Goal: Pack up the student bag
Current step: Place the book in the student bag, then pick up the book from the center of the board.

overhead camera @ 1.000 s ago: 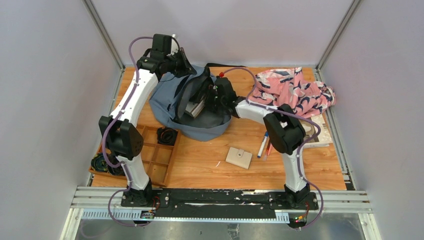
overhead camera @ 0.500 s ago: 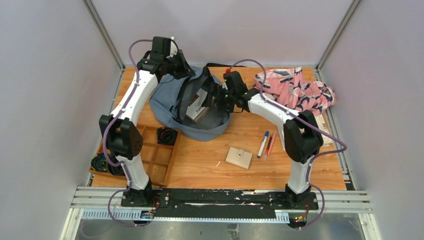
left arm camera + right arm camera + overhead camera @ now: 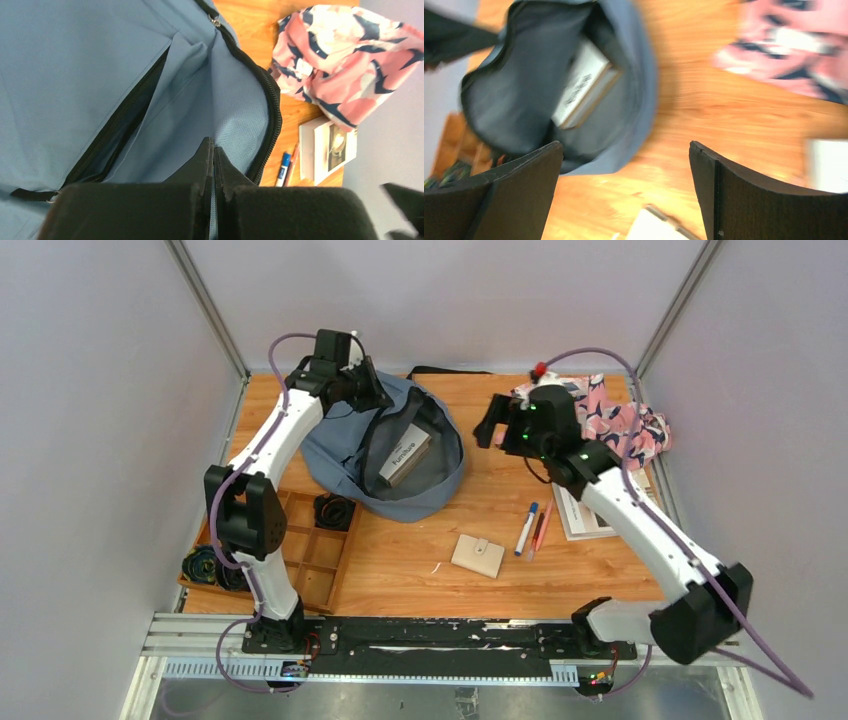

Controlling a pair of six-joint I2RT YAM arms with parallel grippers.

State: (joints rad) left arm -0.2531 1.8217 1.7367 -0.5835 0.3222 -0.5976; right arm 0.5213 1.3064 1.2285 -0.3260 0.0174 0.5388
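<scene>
Student bag [image 3: 330,445] sits at 11 o'clock on the table [image 3: 480,500]. Left hand [image 3: 213,150] pinches its rim, holding the mouth up; book [image 3: 404,452] inside. Right hand [image 3: 625,150] spread, empty, 1 o'clock. Risk: the thin pinch slips, the mouth collapses and blocks pens [image 3: 526,529] and wallet [image 3: 478,556].

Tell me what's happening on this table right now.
The left gripper is clamped on the student bag at its top edge, holding its mouth open. A book lies inside. The right gripper hovers open and empty above the table beside the bag. A wallet, three pens, a booklet and a patterned cloth lie outside the bag.
</scene>
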